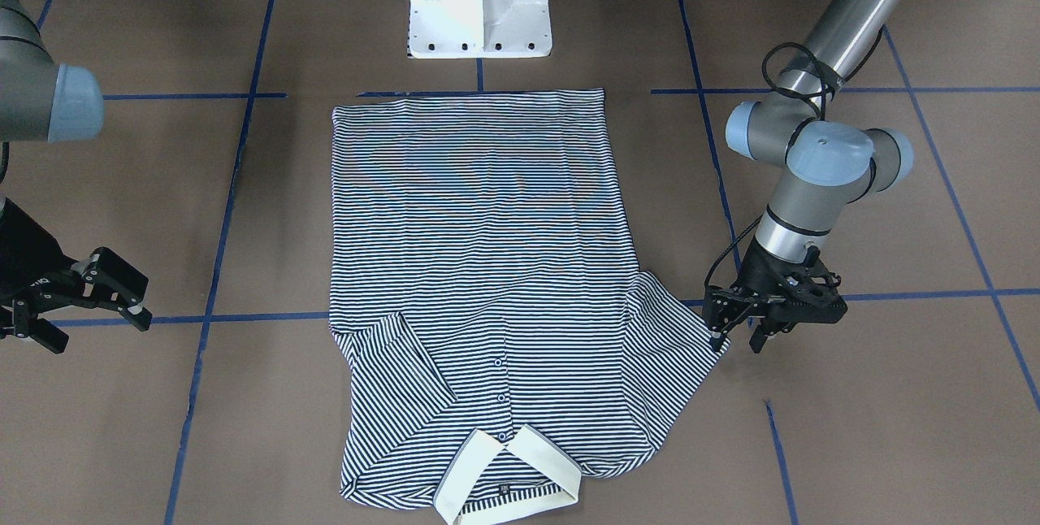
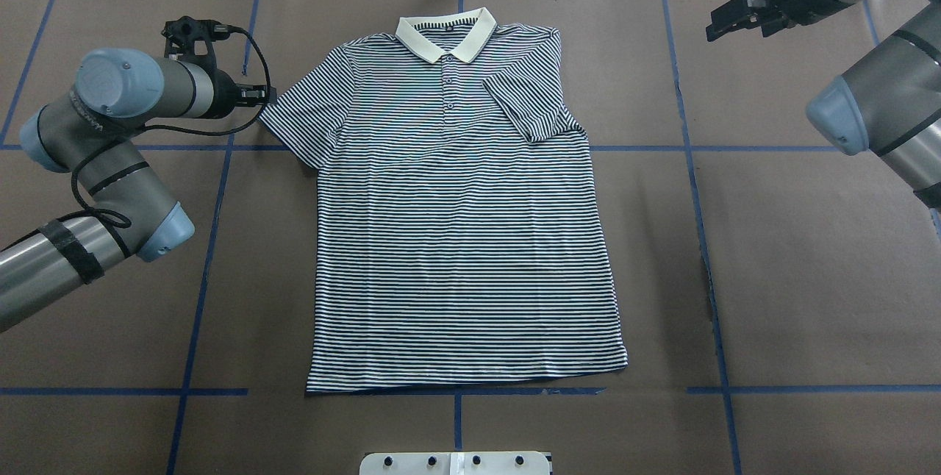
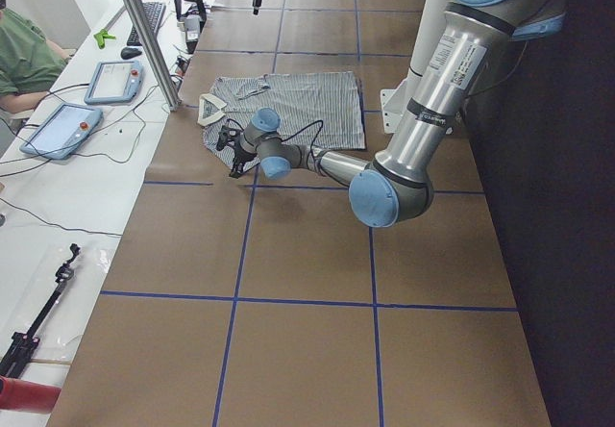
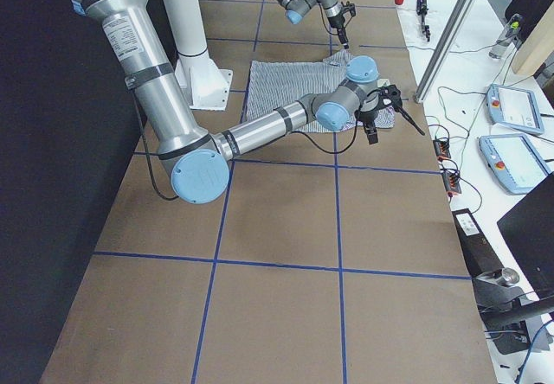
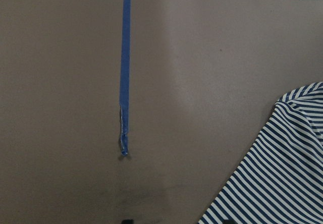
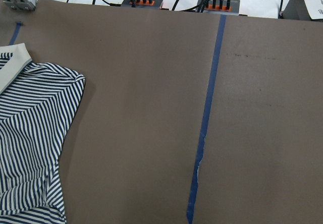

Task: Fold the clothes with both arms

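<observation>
From the front-facing camera, the striped polo shirt (image 1: 479, 249) lay flat and front-up on the brown table (image 1: 894, 444), its cream collar (image 1: 508, 476) pointing away from the robot. Its sleeve on my right was folded in over the chest and its sleeve on my left was spread out. The left gripper (image 1: 741, 336) stood low at that sleeve's cuff, jaws apart, one finger at the hem, nothing pinched; the right gripper (image 1: 100, 331) hung well clear of the cloth, jaws apart and empty.

Overhead, the shirt's hem lay nearest the robot's base and the body was smooth; the left wrist hid its own fingers.

The left wrist camera caught only the sleeve's edge at lower right, near a blue tape line (image 5: 123, 82); the right wrist camera caught the collar end and the folded shoulder.

The side cameras told nothing of the jaws.

I judged the fold of the spread sleeve to be the step in hand. The next move called for closing on the cuff, lifting it and laying it across the chest without dragging the body.
</observation>
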